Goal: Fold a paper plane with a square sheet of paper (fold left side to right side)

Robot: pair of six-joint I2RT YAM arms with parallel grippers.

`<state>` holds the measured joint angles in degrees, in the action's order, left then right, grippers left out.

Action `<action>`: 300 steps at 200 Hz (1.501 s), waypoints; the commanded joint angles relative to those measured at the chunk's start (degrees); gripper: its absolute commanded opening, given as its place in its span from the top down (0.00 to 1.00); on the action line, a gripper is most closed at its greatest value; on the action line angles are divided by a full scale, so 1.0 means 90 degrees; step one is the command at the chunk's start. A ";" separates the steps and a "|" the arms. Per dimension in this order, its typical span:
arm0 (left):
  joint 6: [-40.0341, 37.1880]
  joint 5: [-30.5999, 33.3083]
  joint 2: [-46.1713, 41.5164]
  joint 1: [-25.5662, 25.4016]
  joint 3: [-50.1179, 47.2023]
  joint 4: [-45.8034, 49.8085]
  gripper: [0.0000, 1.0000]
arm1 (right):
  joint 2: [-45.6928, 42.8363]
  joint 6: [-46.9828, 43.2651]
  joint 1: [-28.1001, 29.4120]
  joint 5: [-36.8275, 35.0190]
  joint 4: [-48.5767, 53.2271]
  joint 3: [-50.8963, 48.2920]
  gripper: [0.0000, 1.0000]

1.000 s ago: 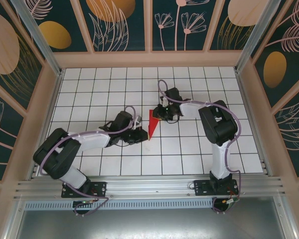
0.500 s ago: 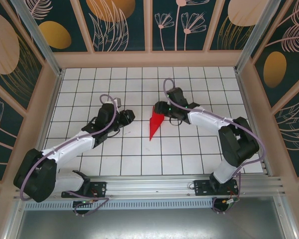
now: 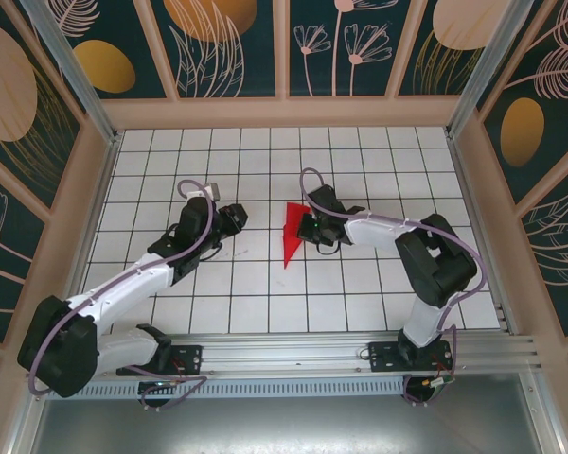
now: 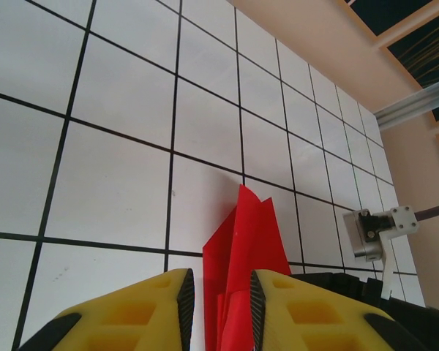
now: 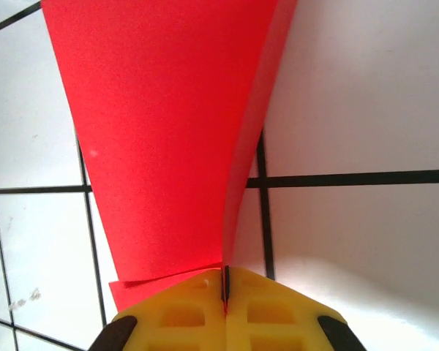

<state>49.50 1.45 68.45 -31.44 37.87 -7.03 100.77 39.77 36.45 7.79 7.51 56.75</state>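
White grid table point(image 3: 341, 293): right claw point(image 5: 225, 276) pinching paper plane point(image 5: 168, 131); left claw point(image 4: 221, 287) parted.

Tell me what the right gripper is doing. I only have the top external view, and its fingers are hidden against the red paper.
Observer: On the right wrist camera the right gripper is shut. The raised fold edge of the red paper runs straight into the seam between its yellow fingers.
Operator: Is the paper lying flat there?
Observer: No. The right-hand layer curves up off the tiles, and a lower layer pokes out to the left of the fingers.
Operator: And the left gripper?
Observer: On the left wrist camera the left gripper is open, its fingers parted and aimed at the paper.
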 commanded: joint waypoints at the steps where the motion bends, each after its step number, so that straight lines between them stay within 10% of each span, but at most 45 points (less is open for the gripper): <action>1: -0.0152 0.0311 -0.0209 0.0028 0.0097 0.0224 0.70 | -0.0409 -0.0303 0.0019 0.0650 -0.0401 0.0058 1.00; 72: -0.0224 0.0435 -0.0331 0.0023 0.0125 0.0301 0.69 | -0.0429 -0.0104 -0.0532 0.2537 -0.1888 -0.1563 1.00; 144: -0.0360 0.0573 -0.0434 0.0027 0.0265 0.0449 0.50 | -0.1540 -0.0962 -0.0697 0.0075 0.0607 -0.0975 0.57; 201: -0.0615 0.1253 -0.0915 0.0022 0.0172 0.0459 0.16 | -0.1632 -0.0574 0.0653 -0.0446 0.1658 -0.0198 0.47; 300: -0.0596 0.1621 -0.1445 0.0027 -0.0154 0.0546 0.09 | -0.0059 -0.0434 0.1693 -0.1125 0.2296 0.0764 0.47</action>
<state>44.73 14.57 56.23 -31.44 37.30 -2.83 98.39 36.29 51.13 0.67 25.19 60.49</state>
